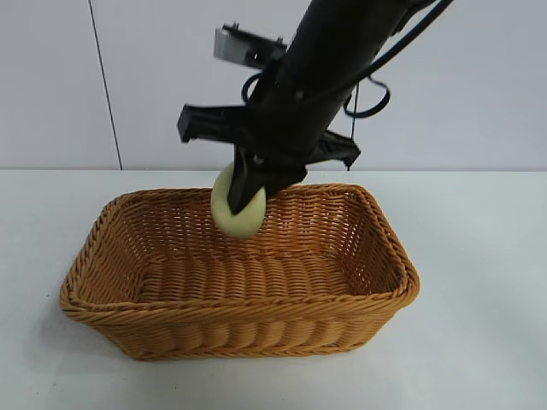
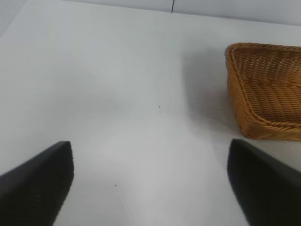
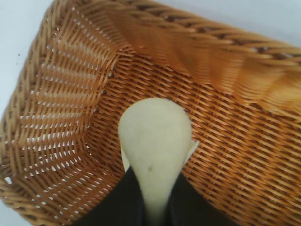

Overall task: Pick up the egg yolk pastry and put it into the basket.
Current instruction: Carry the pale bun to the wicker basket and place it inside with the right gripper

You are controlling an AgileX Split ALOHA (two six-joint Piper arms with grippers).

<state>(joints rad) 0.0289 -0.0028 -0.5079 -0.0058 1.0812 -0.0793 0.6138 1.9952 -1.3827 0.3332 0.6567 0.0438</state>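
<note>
The pale cream egg yolk pastry (image 1: 238,213) hangs in the air above the inside of the golden wicker basket (image 1: 239,301), near its back wall. My right gripper (image 1: 249,190) is shut on it, reaching down from the upper right. In the right wrist view the pastry (image 3: 155,141) bulges out from between the black fingers (image 3: 117,205), squeezed narrow where it is held, with the basket floor (image 3: 225,155) below it. My left gripper (image 2: 150,155) is open over bare table, holding nothing, and a corner of the basket (image 2: 263,89) lies off to one side of it.
The basket stands on a white tabletop (image 1: 479,342) in front of a pale wall. Nothing else lies in the basket or on the table around it. The left arm does not show in the exterior view.
</note>
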